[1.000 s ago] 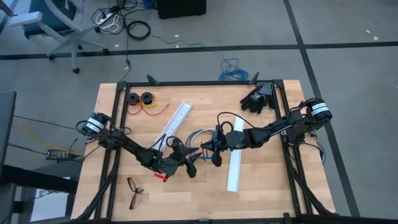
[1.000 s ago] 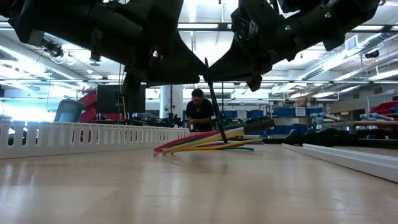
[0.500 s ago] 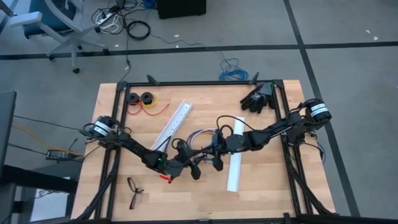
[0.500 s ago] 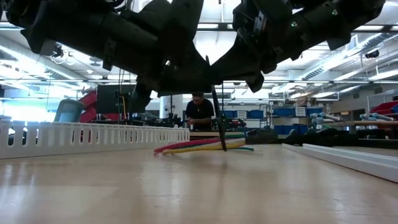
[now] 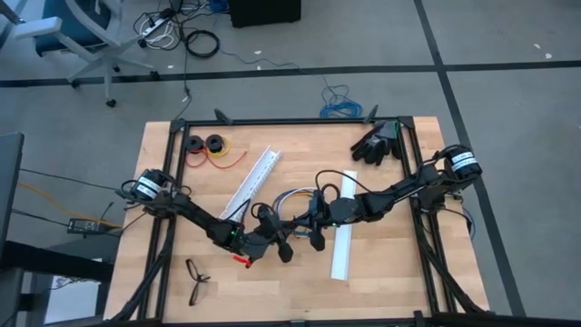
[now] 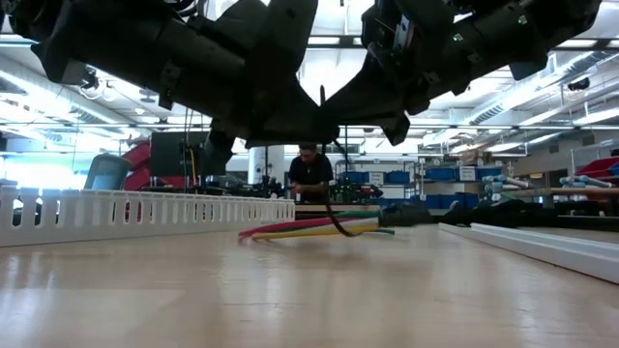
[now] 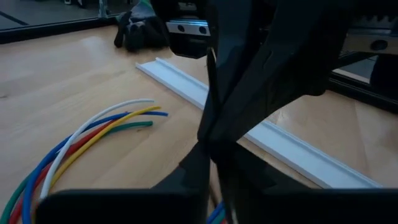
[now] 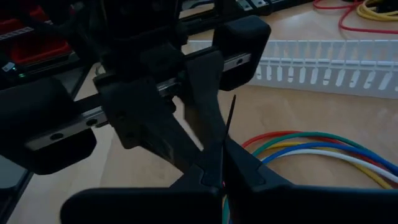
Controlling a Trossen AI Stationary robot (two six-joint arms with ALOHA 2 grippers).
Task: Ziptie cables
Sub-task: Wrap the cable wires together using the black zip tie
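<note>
In the high view the ziptie [image 6: 329, 208] is too thin to find among the two grippers at the table's centre. The cables [image 7: 74, 146] run off the left wrist picture's edge at 7 o'clock, connector unseen.

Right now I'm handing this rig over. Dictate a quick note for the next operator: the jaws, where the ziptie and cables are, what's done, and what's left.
Left gripper: over mid-table, jaws look closed on the thin black plastic ziptie.
Right gripper: facing the left one, jaws shut on the same ziptie.
Bundle of thin coloured cables: lying flat on the table between the white slotted rail and the plain white rail. The ziptie curves down to it.
Done: ziptie is lifted and held by both grippers.
Left: no closed loop is visible, so thread the tail and tighten.
</note>
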